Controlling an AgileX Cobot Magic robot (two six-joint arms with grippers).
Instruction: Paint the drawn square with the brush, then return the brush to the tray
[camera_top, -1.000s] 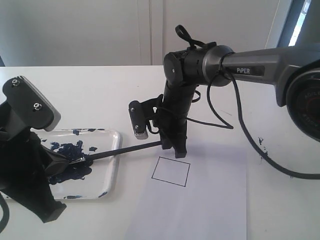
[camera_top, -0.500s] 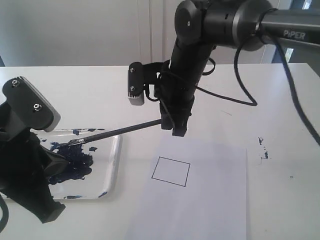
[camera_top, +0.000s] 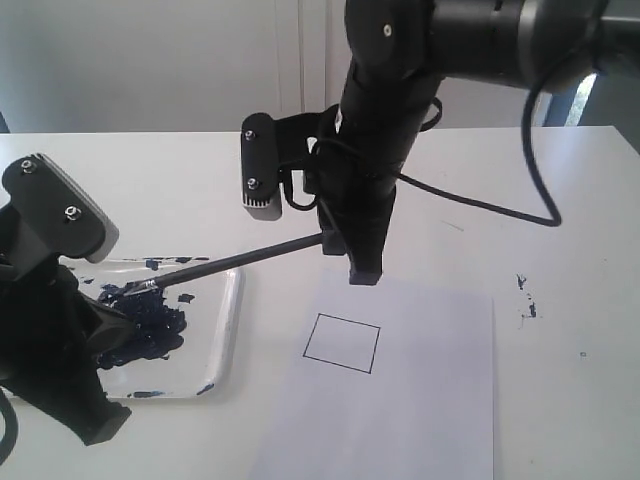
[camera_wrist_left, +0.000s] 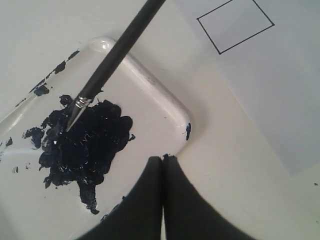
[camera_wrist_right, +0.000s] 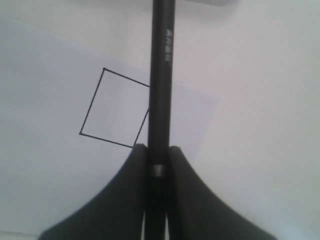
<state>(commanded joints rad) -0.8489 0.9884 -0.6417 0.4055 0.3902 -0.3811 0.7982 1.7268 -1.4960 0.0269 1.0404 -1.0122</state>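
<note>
My right gripper (camera_top: 360, 268) is shut on the black handle of the brush (camera_top: 240, 261), above the table between tray and paper. The brush slants down to the left, and its silver ferrule and paint-coated tip (camera_wrist_left: 71, 120) hang over the dark blue paint blob (camera_wrist_left: 85, 150) in the clear tray (camera_top: 236, 300). The drawn square (camera_top: 342, 343) is white inside, on the white sheet (camera_top: 420, 400) just below my right gripper. In the right wrist view the brush (camera_wrist_right: 162, 60) crosses one side of the square (camera_wrist_right: 112, 107) and runs between my right gripper's (camera_wrist_right: 156, 148) fingers. My left gripper (camera_wrist_left: 162, 159) is shut and empty, above a tray corner (camera_wrist_left: 182, 112).
Small dark blue paint specks (camera_top: 525, 295) dot the table right of the sheet. My left arm's black body (camera_top: 55, 330) stands over the tray's left part. A black cable (camera_top: 480, 205) loops below my right arm. A white wall closes off the far side.
My right arm rose with the brush in its grip, lifting the tip out of the paint blob. The handle now slants more steeply. My left arm stayed put.
</note>
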